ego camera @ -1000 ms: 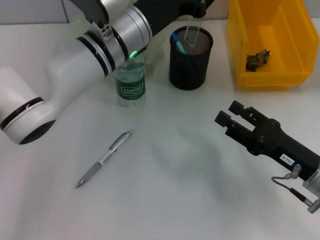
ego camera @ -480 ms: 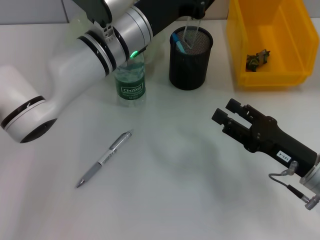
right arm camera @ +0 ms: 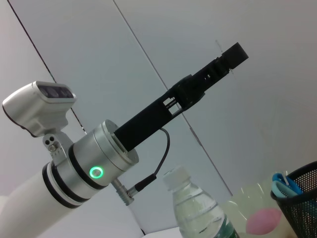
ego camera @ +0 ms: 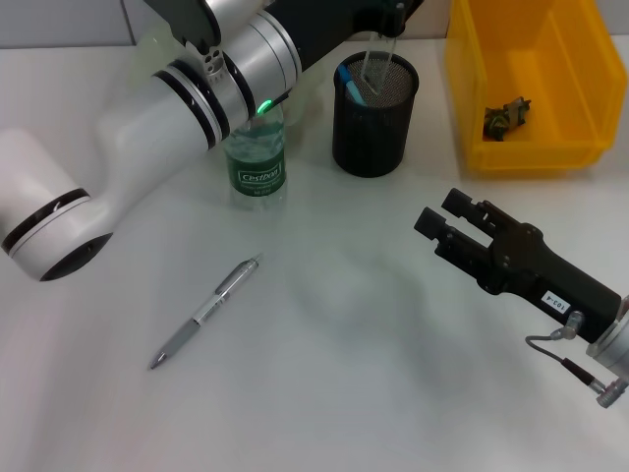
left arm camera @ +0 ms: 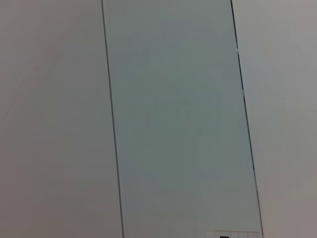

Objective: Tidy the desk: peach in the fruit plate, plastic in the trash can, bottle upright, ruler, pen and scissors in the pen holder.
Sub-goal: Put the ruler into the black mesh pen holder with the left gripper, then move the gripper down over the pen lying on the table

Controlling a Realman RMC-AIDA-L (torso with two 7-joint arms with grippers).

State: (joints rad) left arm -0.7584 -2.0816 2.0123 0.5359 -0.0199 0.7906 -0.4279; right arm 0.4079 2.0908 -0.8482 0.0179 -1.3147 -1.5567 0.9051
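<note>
My left arm reaches across the back of the desk, and its gripper (ego camera: pixel 394 12) holds the top of the clear ruler (ego camera: pixel 377 61), whose lower end stands inside the black mesh pen holder (ego camera: pixel 373 128). Blue scissors handles (ego camera: pixel 350 83) stick out of the same holder. The bottle (ego camera: pixel 257 162) stands upright beside my left forearm. The pen (ego camera: pixel 204 312) lies on the desk in front of it. Dark plastic (ego camera: pixel 506 116) lies in the yellow trash can (ego camera: pixel 470 88). The pink peach (right arm camera: pixel 262 221) rests in the pale fruit plate (right arm camera: pixel 243 198). My right gripper (ego camera: pixel 439 215) hovers open at the front right, holding nothing.
The left forearm (ego camera: pixel 187 98) spans the back left of the desk and hides part of the bottle and plate. White desk surface lies between the pen and the right gripper.
My right gripper has drifted a little to the left and away from the front edge. The ruler's top has shifted slightly in the holder. The pen and bottle have not moved.
</note>
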